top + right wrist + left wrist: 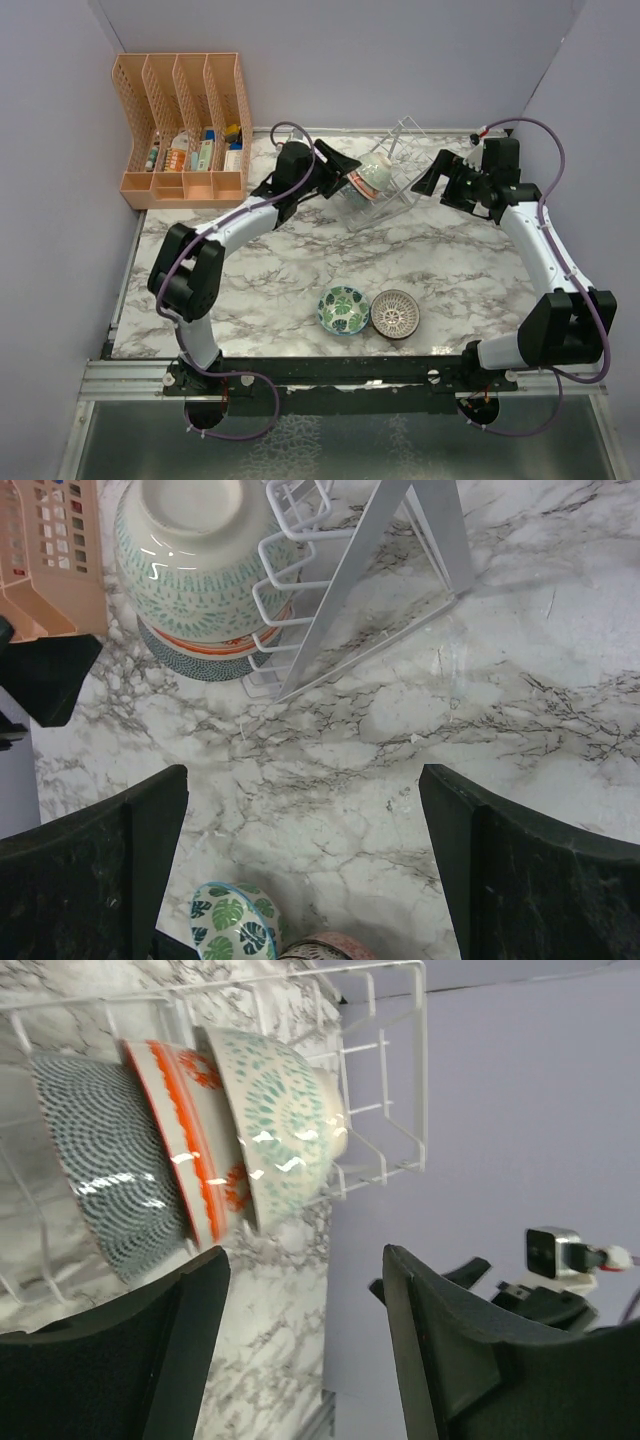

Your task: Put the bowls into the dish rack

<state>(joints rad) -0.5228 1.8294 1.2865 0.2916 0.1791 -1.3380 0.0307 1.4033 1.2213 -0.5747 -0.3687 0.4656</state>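
Observation:
The white wire dish rack (404, 135) stands at the back centre. Three bowls lean in it on edge: a pale teal-dotted one (285, 1125), a red-rimmed one (185, 1130) and a dark blue-grey patterned one (100, 1160). They also show in the right wrist view (195, 550). A teal-green leaf bowl (343, 309) and a brown-grey lattice bowl (396, 313) sit side by side on the table near the front. My left gripper (345, 172) is open and empty just left of the racked bowls. My right gripper (428, 178) is open and empty just right of the rack.
An orange slotted organizer (185, 120) with small items stands at the back left. Purple walls close in the marble table (270, 270) at the left, back and right. The leaf bowl (235, 920) shows below my right gripper's fingers.

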